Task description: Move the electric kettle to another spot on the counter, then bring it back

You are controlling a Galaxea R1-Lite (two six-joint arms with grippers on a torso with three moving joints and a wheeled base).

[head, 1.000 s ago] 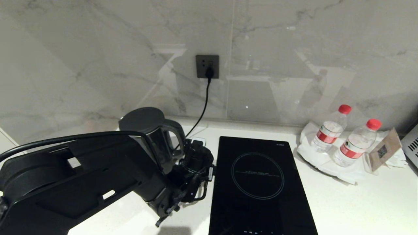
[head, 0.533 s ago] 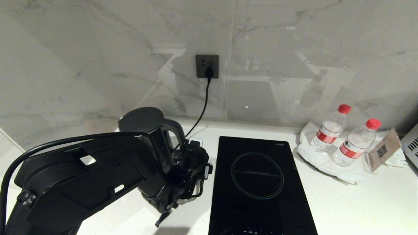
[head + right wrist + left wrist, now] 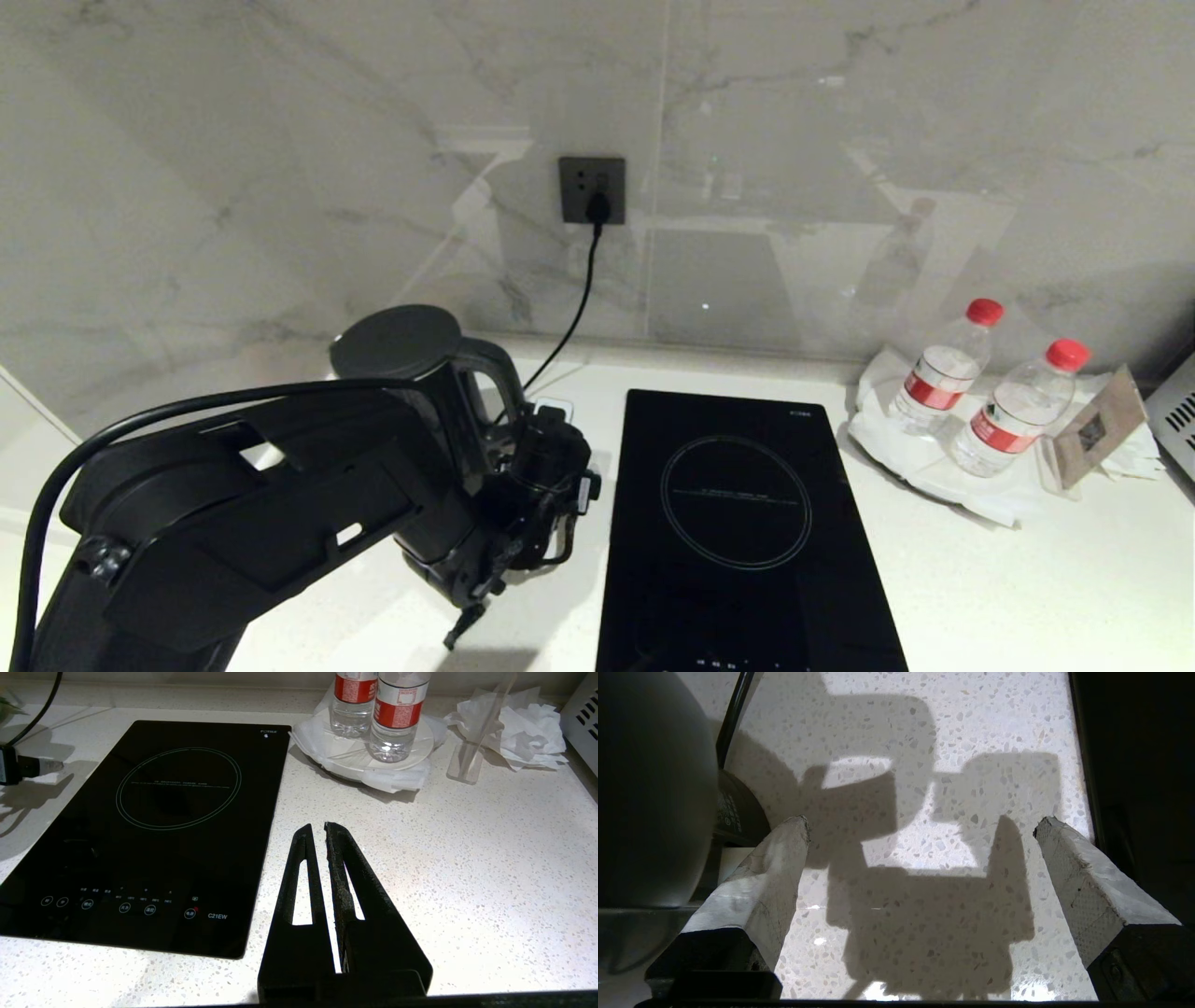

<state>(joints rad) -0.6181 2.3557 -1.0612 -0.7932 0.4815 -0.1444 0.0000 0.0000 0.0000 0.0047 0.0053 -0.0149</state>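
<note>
Drifting slightly toward the kettle (image 3: 425, 373), the left gripper (image 3: 920, 826) hangs spread over the tabletop (image 3: 971, 728), gripping nothing; handle unclaimed.

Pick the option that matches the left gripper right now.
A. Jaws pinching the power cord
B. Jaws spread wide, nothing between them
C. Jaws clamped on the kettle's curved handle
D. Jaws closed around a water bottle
B: in the left wrist view the left gripper has its jaws far apart over bare white speckled stone counter, with the glossy black cylindrical electric kettle off to one side.
</note>
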